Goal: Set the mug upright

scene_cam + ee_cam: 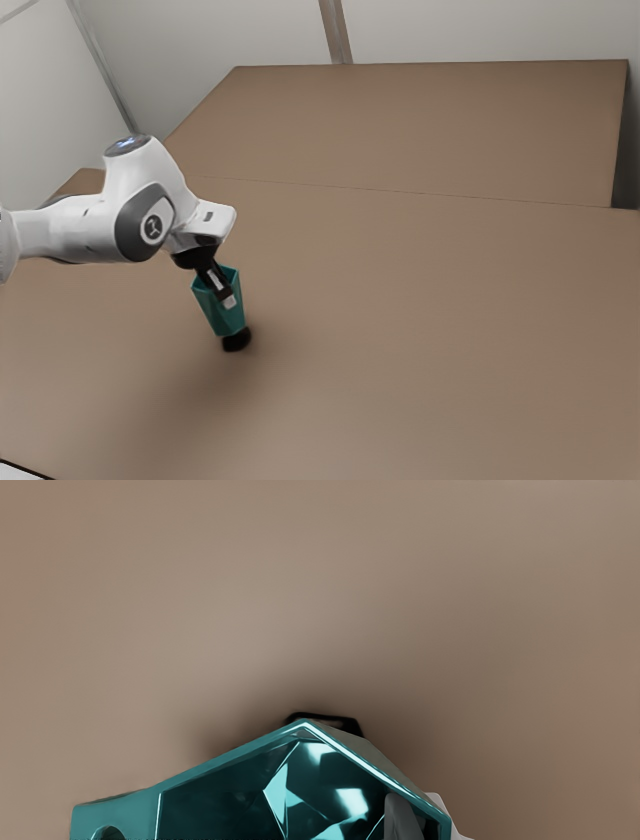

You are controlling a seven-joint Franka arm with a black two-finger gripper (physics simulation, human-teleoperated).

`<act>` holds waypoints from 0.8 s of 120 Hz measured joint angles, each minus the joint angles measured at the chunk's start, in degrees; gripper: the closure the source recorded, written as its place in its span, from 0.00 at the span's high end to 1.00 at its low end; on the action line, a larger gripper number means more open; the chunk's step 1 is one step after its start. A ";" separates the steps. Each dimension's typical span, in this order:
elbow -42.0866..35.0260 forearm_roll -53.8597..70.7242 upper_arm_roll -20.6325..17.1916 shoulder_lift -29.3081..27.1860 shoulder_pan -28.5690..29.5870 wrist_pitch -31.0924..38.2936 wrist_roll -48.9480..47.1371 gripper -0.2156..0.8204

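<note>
At the exterior view's left, the white arm (pixel 75 228) comes in over the brown table (pixel 420 340). Below it, a pale strip with a black border (pixel 9 473) cuts across the view's lower corner. Behind the arm stands a white wall (pixel 40 80), and a thin grey upright (pixel 102 70) runs down it toward the table's far edge.

Next, the gripper (pixel 228 298) points down at the teal mug (pixel 224 318) and has it pinched by its wall: in the wrist view one finger is inside the mouth and the other outside, with the wall between them. The mug is on the table's side nearer the arm, well apart from the far edge. Its mouth is up toward the gripper, its body leaning somewhat. I cannot tell whether it touches the table.

A black piece (pixel 236 341) is at the mug's lower end, set against a soft dark shadow; whether it belongs to the mug is unclear. In the wrist view it pokes out past the rim.

Farther right, a thin seam crosses the brown surface, and a brownish post (pixel 336 30) rises behind the far edge. At the far right corner, a dark side panel (pixel 625 150) drops beside the brown surface.
</note>
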 joint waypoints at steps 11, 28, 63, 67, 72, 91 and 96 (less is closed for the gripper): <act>0.27 0.66 0.05 0.79 -0.28 -0.30 -5.46 0.03; 0.93 1.16 0.09 1.79 -0.33 -0.43 -12.47 0.03; 0.93 1.44 0.05 3.82 -0.54 6.06 -22.78 0.03; 0.93 1.45 0.05 4.01 -0.61 6.60 -23.68 0.03; 0.93 1.46 0.04 4.25 -0.66 7.15 -24.74 0.03; 1.30 1.47 0.04 5.67 -0.75 8.47 -28.18 0.03; 1.34 1.48 0.01 5.83 -0.74 8.66 -28.95 0.03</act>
